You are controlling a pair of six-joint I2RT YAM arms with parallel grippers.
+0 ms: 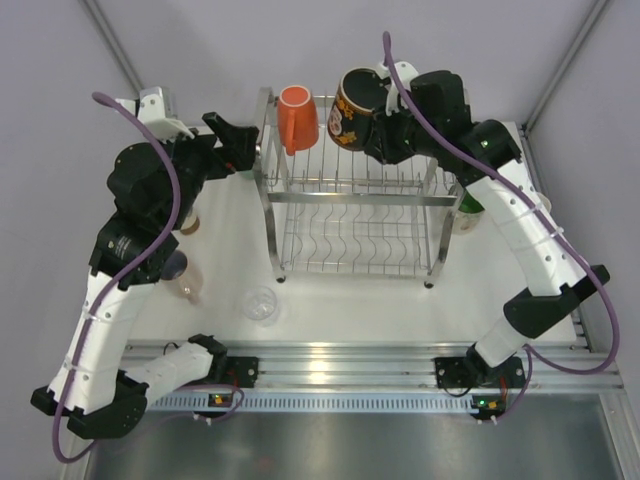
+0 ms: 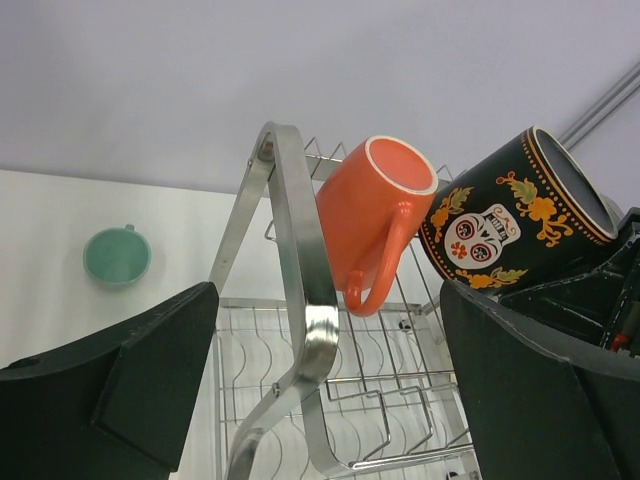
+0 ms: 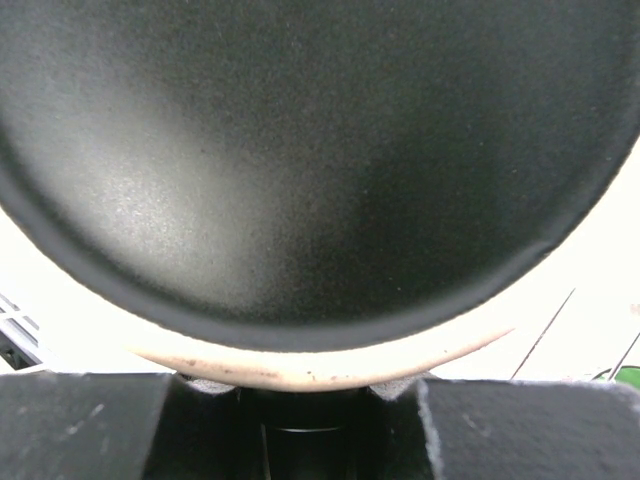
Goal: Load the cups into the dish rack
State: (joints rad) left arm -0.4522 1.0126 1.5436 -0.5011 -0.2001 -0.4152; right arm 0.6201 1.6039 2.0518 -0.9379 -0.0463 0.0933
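The chrome wire dish rack (image 1: pixel 350 215) stands mid-table. An orange cup (image 1: pixel 297 118) rests tilted on its upper tier at the back left; it also shows in the left wrist view (image 2: pixel 372 215). My right gripper (image 1: pixel 388 128) is shut on the large black patterned mug (image 1: pixel 352 118) and holds it on its side above the rack's back edge, beside the orange cup. In the right wrist view the mug's dark surface (image 3: pixel 300 150) fills the frame above the fingers (image 3: pixel 80 425). My left gripper (image 1: pixel 236 146) is open and empty beside the rack's left post (image 2: pixel 300 270).
A clear cup (image 1: pixel 260 304) stands in front of the rack. Pale cups (image 1: pixel 190 288) sit partly under the left arm. A green cup (image 1: pixel 468 206) is right of the rack under the right arm. A teal cup (image 2: pixel 117 256) stands on the table far left.
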